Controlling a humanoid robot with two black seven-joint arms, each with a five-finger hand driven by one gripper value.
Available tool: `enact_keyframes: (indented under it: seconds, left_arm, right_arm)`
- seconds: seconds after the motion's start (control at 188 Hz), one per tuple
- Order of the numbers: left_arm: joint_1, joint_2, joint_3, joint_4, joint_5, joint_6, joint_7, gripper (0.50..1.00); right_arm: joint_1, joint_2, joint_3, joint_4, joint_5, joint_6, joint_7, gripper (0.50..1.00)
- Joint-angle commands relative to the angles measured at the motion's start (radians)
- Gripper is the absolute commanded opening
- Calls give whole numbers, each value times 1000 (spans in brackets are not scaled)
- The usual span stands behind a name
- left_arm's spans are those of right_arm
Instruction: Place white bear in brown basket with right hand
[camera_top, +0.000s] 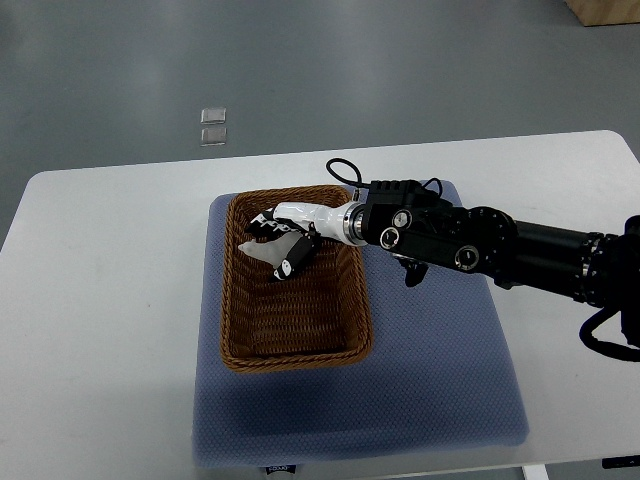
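The brown wicker basket (229, 310) sits on a blue mat on the white table. My right arm reaches in from the right edge, and its white and black hand (283, 243) is over the far end of the basket, inside its rim. The fingers are curled around a small white thing, the white bear (252, 247). Much of it shows between the fingers at the hand's left side; the fingers hide the rest. I cannot tell whether the bear touches the basket floor. The left arm is not in view.
The blue mat (430, 380) covers the table's middle and reaches its near edge. The white table (100, 300) extends left and right of the mat. Two small pale squares (213, 126) lie on the grey floor beyond the table.
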Motion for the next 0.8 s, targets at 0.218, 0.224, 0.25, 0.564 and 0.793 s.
enact_keyframes:
  seconds: [0.218, 0.224, 0.25, 0.564, 0.793]
  left_arm:
    - [-1, 0, 1, 4, 2, 0, 0, 1000]
    - [-1, 0, 1, 4, 2, 0, 0, 1000]
    - [-1, 0, 1, 4, 2, 0, 0, 1000]
    - [-1, 0, 1, 6, 2, 0, 1, 1000]
    - [0, 0, 1, 6, 2, 0, 0, 1000]
  right_arm:
    - [38, -17, 100, -1, 7, 1, -1, 883]
    - [38, -17, 100, -1, 7, 1, -1, 883]
    - [38, -25, 114, -1, 7, 2, -1, 883]
    - [50, -120, 232, 6, 12, 4, 2, 883]
    - [12, -183, 401, 19, 81, 45, 7, 881]
